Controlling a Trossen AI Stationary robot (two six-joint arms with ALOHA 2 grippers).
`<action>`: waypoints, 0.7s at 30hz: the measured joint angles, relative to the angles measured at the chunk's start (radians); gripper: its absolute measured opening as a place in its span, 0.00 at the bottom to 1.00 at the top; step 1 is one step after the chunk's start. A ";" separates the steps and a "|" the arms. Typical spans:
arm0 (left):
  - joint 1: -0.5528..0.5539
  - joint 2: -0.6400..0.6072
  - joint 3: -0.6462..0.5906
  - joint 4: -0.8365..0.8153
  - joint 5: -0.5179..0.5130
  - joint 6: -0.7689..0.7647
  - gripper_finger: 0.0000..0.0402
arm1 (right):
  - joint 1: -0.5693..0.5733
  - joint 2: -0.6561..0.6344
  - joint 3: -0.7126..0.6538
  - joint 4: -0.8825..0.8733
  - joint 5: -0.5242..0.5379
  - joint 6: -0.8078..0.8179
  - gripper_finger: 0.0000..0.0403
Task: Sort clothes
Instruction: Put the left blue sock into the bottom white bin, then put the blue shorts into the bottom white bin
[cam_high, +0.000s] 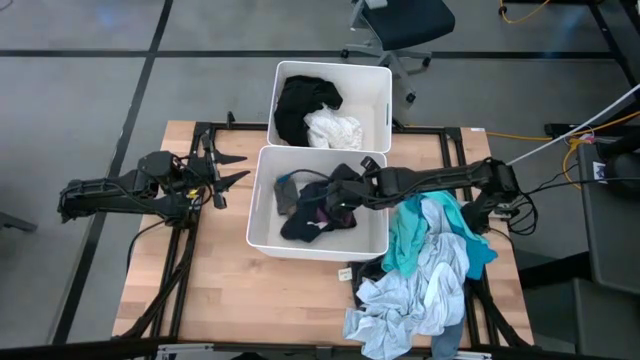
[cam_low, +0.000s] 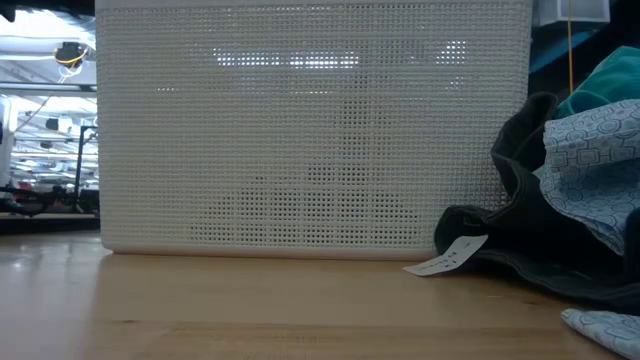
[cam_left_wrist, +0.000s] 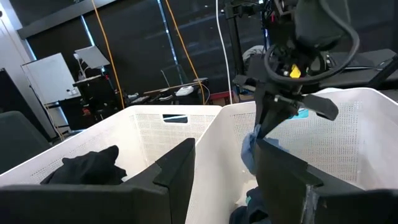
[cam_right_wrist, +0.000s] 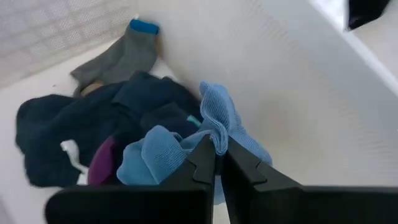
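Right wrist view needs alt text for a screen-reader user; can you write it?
The right gripper, jaws shut, pinches a light blue sock above a white bin. Below lie dark navy garments, and a grey sock with a blue cuff rests near the bin's wall.
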 joint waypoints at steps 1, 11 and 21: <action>0.000 0.000 0.000 0.000 0.000 0.000 0.37 | 0.000 0.000 -0.003 0.002 -0.020 0.001 0.05; 0.000 0.000 0.000 0.000 0.000 0.000 0.37 | 0.001 0.000 -0.002 0.024 -0.037 0.049 0.06; 0.000 0.000 0.000 0.000 0.000 0.000 0.37 | 0.001 0.000 -0.002 0.023 -0.068 0.048 0.37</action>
